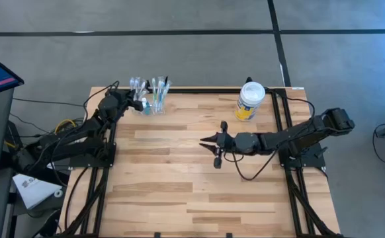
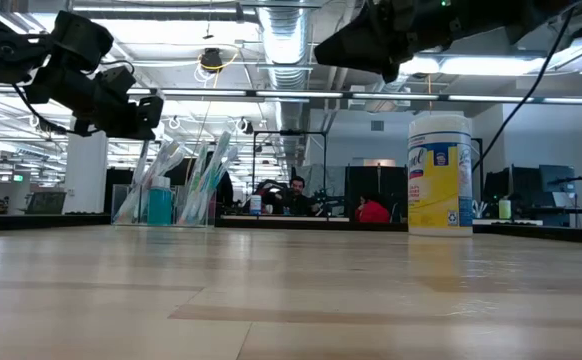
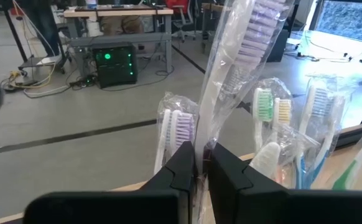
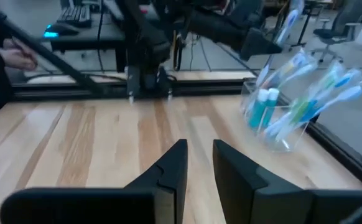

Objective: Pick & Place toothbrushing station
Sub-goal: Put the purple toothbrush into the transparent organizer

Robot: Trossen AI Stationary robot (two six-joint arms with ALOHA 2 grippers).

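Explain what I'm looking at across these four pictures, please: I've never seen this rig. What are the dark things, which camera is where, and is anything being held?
The dark things are two robot arms bolted to a wooden table. One camera looks straight down, one sits at table height, and one rides on each wrist.

The left gripper, at the far left corner, is shut on a wrapped toothbrush with purple bristles. It stands among other wrapped toothbrushes in a clear plastic holder, which also holds a small teal tube.

The right gripper hangs above the middle of the table, holding nothing, with a gap between its fingers.

The white-lidded jar with a yellow label stands by the far edge, on the right arm's side, apart from both grippers.

People and desks beyond the table are just the room.
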